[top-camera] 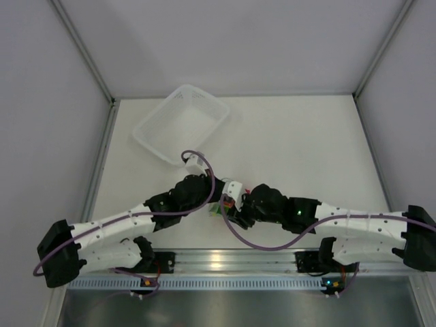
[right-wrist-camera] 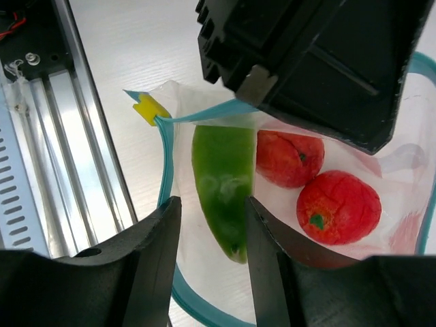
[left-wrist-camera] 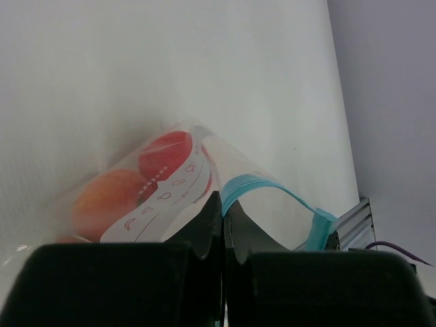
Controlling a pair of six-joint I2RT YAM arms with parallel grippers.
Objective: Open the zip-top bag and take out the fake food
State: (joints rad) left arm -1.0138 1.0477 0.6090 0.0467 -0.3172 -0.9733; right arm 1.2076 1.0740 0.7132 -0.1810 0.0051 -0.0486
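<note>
Bright, even overhead light; the white counter (top-camera: 286, 143) nearly washes out, the metal rail (top-camera: 225, 257) glints, shadows faint and soft.

**Enclosure and work area.** A white, matte surface (top-camera: 293, 150) is closed in on three sides by pale grey panels: back wall (top-camera: 231, 41), left wall (top-camera: 41, 136) and right wall (top-camera: 409, 129). Thin metal struts (top-camera: 82, 48) run along the panel joints. An aluminium rail (top-camera: 204, 262) borders the near edge, with a slotted white strip (top-camera: 238, 281) just beside it. The light is soft and even, glinting on the rail.
</note>
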